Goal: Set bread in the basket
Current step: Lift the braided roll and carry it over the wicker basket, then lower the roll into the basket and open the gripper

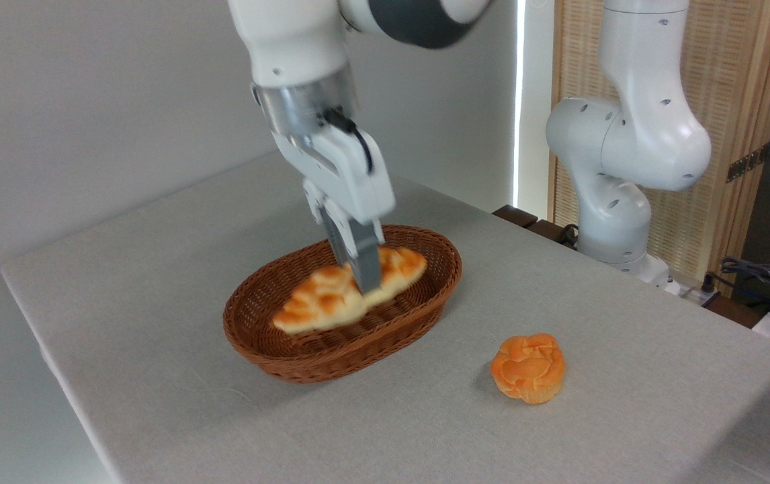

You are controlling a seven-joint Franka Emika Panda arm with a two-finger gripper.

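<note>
- A white robot arm is reaching down from the top of the picture, its gripper (pixel 365 279) pointing down over the basket (pixel 277 349).
- The jaws are clamping on the bread (pixel 324 299), gripping the braided loaf near its middle, with one grey finger (pixel 363 259) showing in front of it.
- The bread is sitting within the basket's outline, its left tapered end tilting down toward the basket's near-left side and its right end lying higher toward the far rim. Whether it is touching the basket floor cannot be told; the loaf and gripper are slightly blurred.
- The basket is an oval of brown woven wicker, resting on a table (pixel 156 417) covered with a pale grey cloth, roughly at the table's centre.
- A round orange bun (pixel 528 368) is lying on the cloth to the right of the basket and nearer the camera, apart from it.
- The arm's white base column (pixel 617 188) is standing at the table's far right edge, in front of a light wooden slatted screen (pixel 728 101).
- A plain grey wall is filling the left background.
</note>
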